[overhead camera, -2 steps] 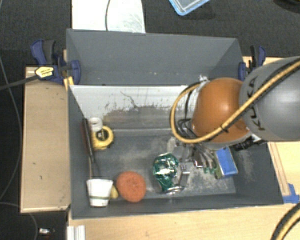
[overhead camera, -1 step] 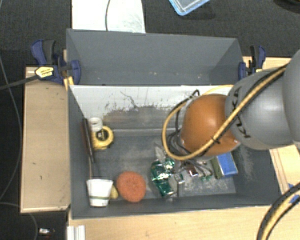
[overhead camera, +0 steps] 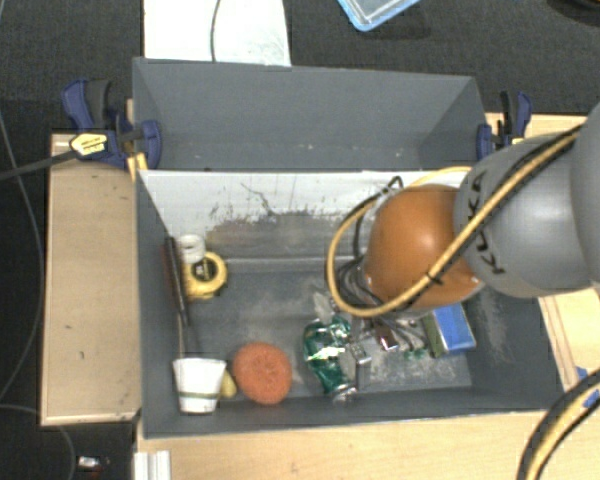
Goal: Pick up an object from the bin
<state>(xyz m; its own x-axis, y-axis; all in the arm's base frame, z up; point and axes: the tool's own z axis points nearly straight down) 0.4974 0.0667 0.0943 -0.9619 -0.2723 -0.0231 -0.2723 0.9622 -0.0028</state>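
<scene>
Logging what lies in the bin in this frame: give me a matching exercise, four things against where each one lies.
Things:
1. white cup
2. orange-brown round pad
3. green crumpled wrapper
4. yellow tape measure

Places:
A. far left in the view, midway back
B. front left corner
C. front middle, just below the arm's orange cover
D. just right of the cup

Pairs: 1-B, 2-D, 3-C, 4-A.

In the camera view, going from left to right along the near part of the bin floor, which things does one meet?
white cup → orange-brown round pad → green crumpled wrapper → blue block
</scene>
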